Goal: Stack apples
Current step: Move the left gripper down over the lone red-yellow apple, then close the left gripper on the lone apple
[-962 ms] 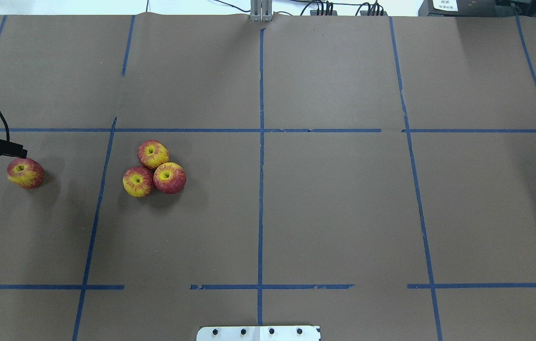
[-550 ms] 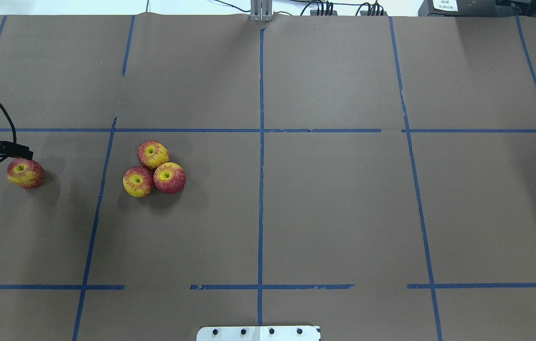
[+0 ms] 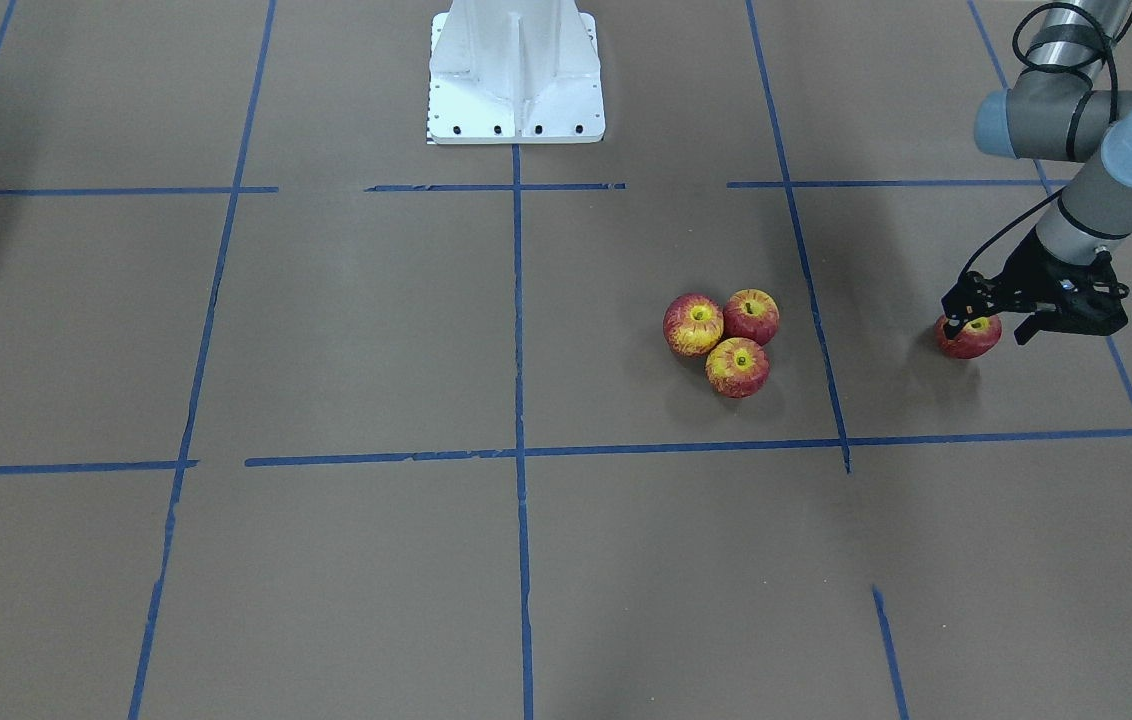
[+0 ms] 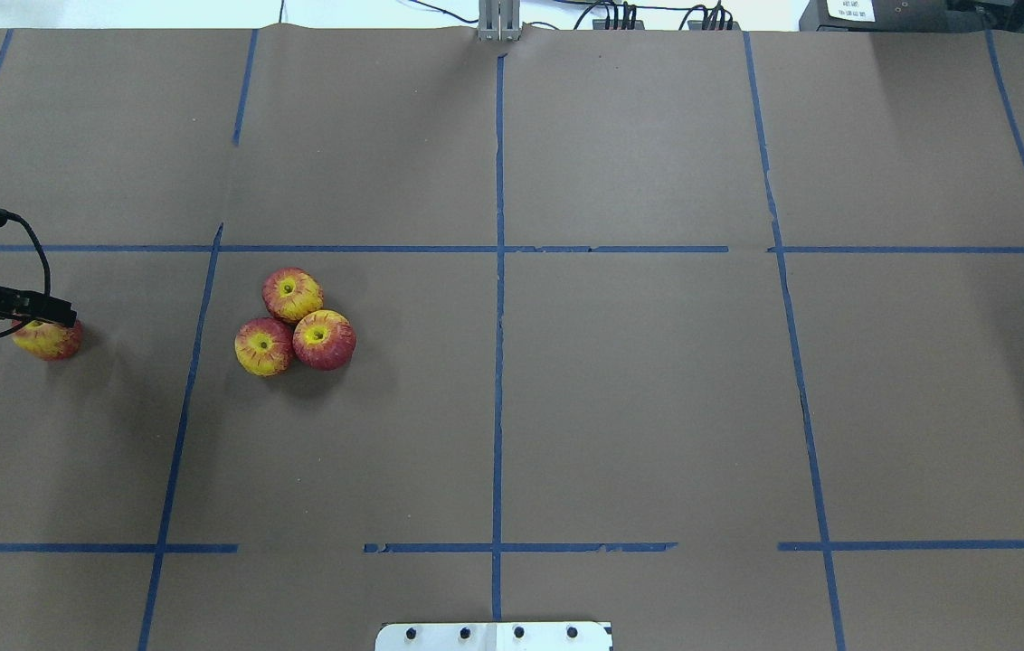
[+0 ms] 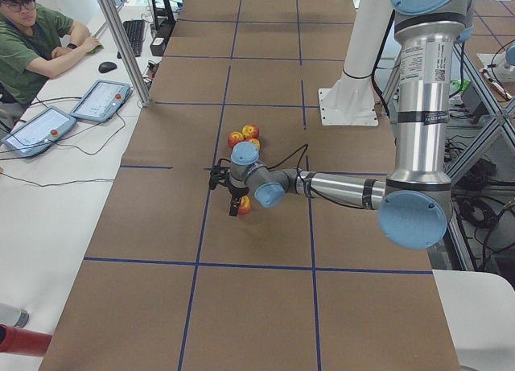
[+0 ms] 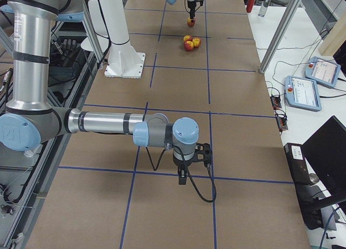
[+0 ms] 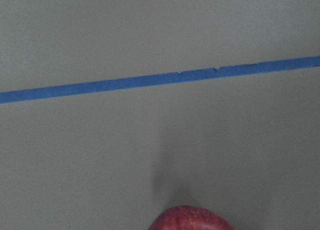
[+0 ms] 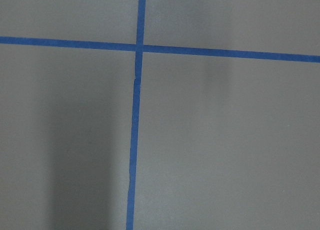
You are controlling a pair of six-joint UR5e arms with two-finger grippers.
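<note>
The left arm's fingers [image 3: 956,312] stand spread and low over the lone apple [image 3: 971,340], not yet clamped on it; one tip overlaps its top edge. The apple rests on the desk [image 3: 326,330], well apart from the three touching apples [image 3: 716,335].

Risk: an off-centre closure on the glossy round skin could squirt it away. Placing it on the trio's crown could roll it off or scatter them.

State of the right arm's fingers [image 6: 182,176]: cannot tell.

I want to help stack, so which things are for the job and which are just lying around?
For the job: lone apple by the open left tool; three touching apples.
Just lying about: blue tape lines; control tablets; keyboard; computer mouse.
</note>
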